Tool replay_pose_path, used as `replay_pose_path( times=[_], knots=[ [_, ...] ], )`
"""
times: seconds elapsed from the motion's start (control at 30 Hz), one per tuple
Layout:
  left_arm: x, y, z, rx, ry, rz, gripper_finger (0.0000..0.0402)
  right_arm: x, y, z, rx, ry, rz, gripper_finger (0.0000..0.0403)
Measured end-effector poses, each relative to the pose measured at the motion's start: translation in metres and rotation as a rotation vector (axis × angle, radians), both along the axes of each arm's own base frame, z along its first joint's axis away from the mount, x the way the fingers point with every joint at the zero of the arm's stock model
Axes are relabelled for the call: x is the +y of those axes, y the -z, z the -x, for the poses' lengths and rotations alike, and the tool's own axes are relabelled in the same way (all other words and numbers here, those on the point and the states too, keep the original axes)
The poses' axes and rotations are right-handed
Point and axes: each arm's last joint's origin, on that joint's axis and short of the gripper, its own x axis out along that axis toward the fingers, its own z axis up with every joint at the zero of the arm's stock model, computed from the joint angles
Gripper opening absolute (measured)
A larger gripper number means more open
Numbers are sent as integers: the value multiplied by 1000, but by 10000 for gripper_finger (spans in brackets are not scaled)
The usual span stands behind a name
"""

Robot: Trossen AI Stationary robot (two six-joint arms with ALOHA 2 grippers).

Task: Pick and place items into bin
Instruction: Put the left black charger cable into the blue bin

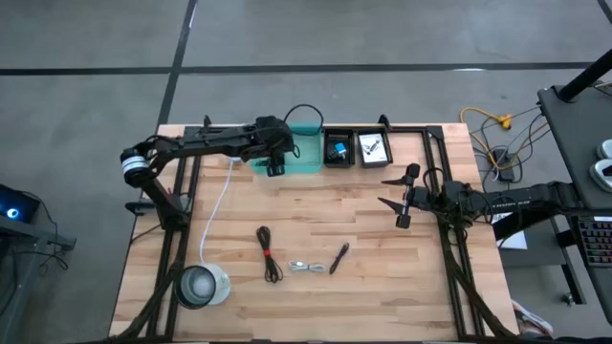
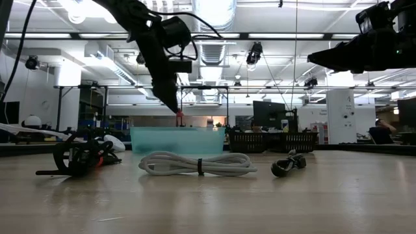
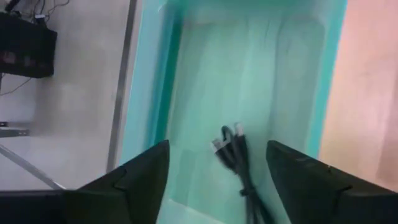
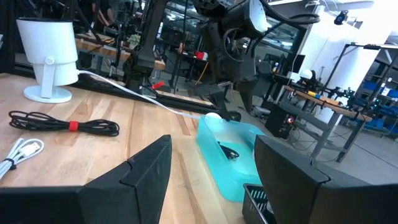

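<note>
A teal bin stands at the table's far edge. My left gripper hangs open over it, fingers pointing down, and touches nothing. A black cable lies on the bin's floor below the fingers. On the near half of the table lie a coiled black cable with a red tie, a silvery cable and a short black cable. My right gripper waits open above the table's right side, facing left.
Two small black bins stand to the right of the teal bin. A round white lamp sits at the near left corner, and a long white cord runs from it toward the bin. Bare wood lies in the middle.
</note>
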Motion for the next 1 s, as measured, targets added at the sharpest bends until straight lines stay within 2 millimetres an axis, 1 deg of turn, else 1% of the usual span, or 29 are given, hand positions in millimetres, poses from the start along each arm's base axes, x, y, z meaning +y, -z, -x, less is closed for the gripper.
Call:
replay_pose_path(
  times=[0.1,0.27,0.37,0.47,0.57,0.7,0.83,1.0],
  knots=[
    [-10,-3,-5,-59,-44,37,264,0,0,0,0,0,0,215],
    [-33,-12,-12,-131,-150,146,267,0,0,0,0,0,0,215],
    [-51,-14,-15,-155,-188,265,267,0,0,0,0,0,0,215],
    [-69,-13,-16,-179,-244,429,267,0,0,0,-2,-1,-7,215],
    [-85,-11,-17,-224,-389,617,267,0,0,0,-2,-2,-7,215],
    [-106,-8,-14,-215,-582,812,267,0,0,0,-2,-2,-7,215],
    [-129,-3,-10,-191,-774,882,267,0,0,0,-2,-2,-7,215],
    [-155,6,-7,-183,-934,922,267,0,0,0,-3,-2,-10,215]
  ],
)
